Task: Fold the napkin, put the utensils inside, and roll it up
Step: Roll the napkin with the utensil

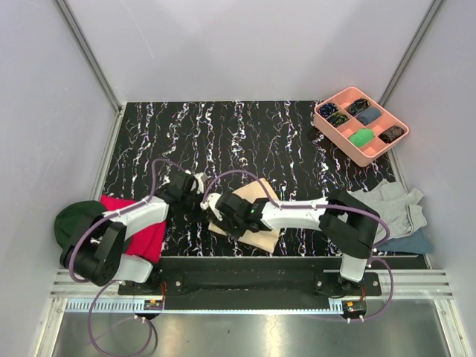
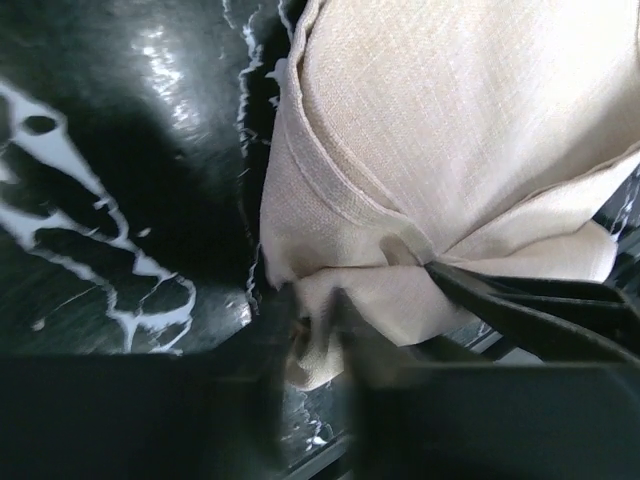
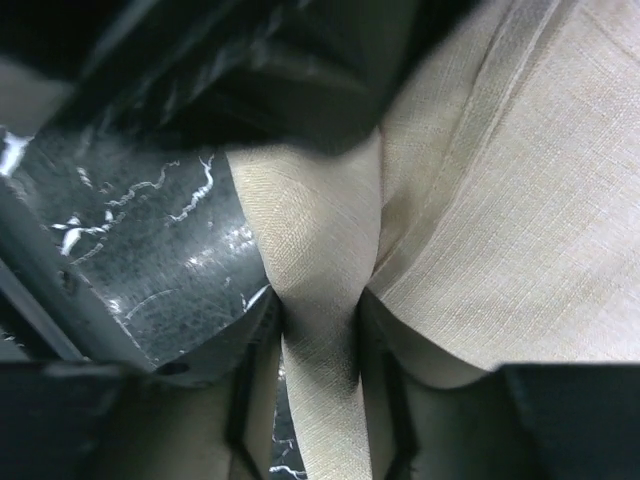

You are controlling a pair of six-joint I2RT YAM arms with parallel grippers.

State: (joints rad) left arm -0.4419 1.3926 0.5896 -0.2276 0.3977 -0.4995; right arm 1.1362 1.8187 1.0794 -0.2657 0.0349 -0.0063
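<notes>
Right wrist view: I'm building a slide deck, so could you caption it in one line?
Fingers of the right gripper pinch a raised fold of the beige napkin on the black marbled table.

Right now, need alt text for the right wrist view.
A ridge of the beige napkin runs between the two fingers of the right tool at the bottom edge; the rest of the cloth fills the right side. Black white-veined table shows at left, with a dark blurred part across the top.
</notes>
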